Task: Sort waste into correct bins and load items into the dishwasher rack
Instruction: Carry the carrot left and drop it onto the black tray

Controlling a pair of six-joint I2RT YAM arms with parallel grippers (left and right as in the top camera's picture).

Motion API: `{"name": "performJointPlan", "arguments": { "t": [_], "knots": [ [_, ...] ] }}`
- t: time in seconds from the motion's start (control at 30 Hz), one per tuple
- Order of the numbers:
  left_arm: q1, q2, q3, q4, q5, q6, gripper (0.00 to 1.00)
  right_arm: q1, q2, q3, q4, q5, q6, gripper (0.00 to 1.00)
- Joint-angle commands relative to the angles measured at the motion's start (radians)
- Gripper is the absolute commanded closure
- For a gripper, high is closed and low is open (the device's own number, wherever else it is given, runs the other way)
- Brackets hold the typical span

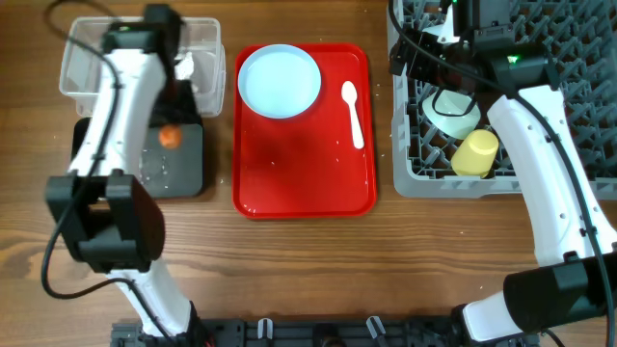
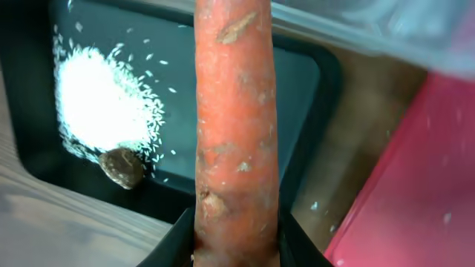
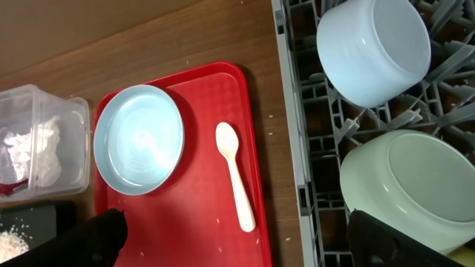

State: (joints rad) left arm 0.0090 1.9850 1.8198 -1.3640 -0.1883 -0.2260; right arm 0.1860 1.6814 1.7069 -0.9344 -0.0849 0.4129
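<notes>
two black fingers (image 2: 300,248) of the left gripper (image 2: 236,248) pinch one end of the orange carrot (image 2: 234,111), which points straight out from the jaws. under it lies the black tray (image 2: 304,81), already holding loose rice (image 2: 100,104) and a small brown lump (image 2: 122,167) off to the gripper's left. the carrot seems held there so it can drop among the other food scraps. beyond the tray sits the clear tub (image 2: 386,26), and to the gripper's right the red tray (image 2: 415,193).

the right gripper (image 3: 237,230) is spread wide and empty, over the near edge of the dishwasher rack (image 3: 297,148). to its right two bowls (image 3: 373,50) lie upturned between the pegs so they can drain. ahead and to its left, the plate (image 3: 139,139) and white spoon (image 3: 236,174) wait on the red tray, likely next to load.
</notes>
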Motion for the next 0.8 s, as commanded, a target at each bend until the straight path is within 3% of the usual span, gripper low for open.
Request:
{"name": "performJointPlan", "arguments": {
  "t": [0.0,0.37,0.43,0.6,0.67,0.77],
  "knots": [
    [0.07,-0.014,-0.062,0.031,0.121,-0.139,0.8,0.0,0.014,-0.007,0.006,0.01,-0.019,0.02],
    [0.078,-0.014,-0.414,0.334,0.117,-0.232,0.77,0.0,0.014,-0.007,0.005,0.01,-0.02,0.02],
    [0.078,-0.014,-0.433,0.356,0.117,-0.232,0.64,0.0,0.014,-0.007,0.005,0.01,-0.02,0.02],
    [0.078,-0.014,-0.436,0.354,0.117,-0.23,0.13,0.0,0.014,-0.007,0.006,0.01,-0.02,0.02],
    [0.078,-0.015,-0.431,0.345,0.117,-0.217,0.07,0.0,0.014,-0.007,0.007,0.01,-0.02,0.02],
    [0.078,-0.032,-0.401,0.312,0.116,-0.166,0.07,0.0,0.014,-0.007,0.006,0.01,-0.021,0.02]
  ]
}}
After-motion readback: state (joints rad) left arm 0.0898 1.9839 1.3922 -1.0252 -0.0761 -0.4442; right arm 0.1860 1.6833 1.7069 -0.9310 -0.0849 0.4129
